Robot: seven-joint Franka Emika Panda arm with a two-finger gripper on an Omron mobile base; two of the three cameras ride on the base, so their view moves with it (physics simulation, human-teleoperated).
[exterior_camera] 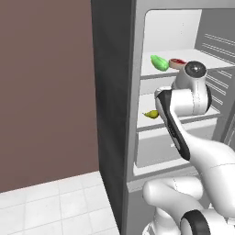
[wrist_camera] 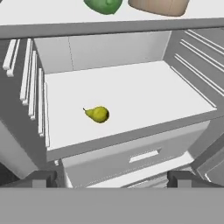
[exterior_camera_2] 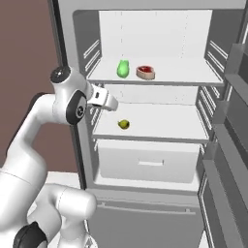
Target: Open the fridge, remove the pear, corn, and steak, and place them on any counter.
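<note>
The fridge (exterior_camera: pixel 114 92) stands open, its white inside showing. On its upper shelf the green corn (exterior_camera_2: pixel 123 68) lies beside the round red steak (exterior_camera_2: pixel 145 72). The small yellow-green pear (exterior_camera_2: pixel 124 124) rests alone on the middle shelf (wrist_camera: pixel 131 96), towards the left front. My gripper (exterior_camera_2: pixel 112 103) hovers at the fridge's left front, level with the gap between the two shelves, up and left of the pear and apart from it. In the hand view the pear (wrist_camera: pixel 98 114) lies ahead of the open, empty gripper (wrist_camera: pixel 113 179), with the corn (wrist_camera: pixel 104 5) and steak (wrist_camera: pixel 159 6) at the top edge. The counter is out of view.
A closed white drawer (exterior_camera_2: pixel 147 162) sits under the middle shelf. The open fridge door with its racks (exterior_camera_2: pixel 227 145) stands at the right. A brown wall (exterior_camera: pixel 46 92) and white tiled floor (exterior_camera: pixel 55 202) lie left of the fridge.
</note>
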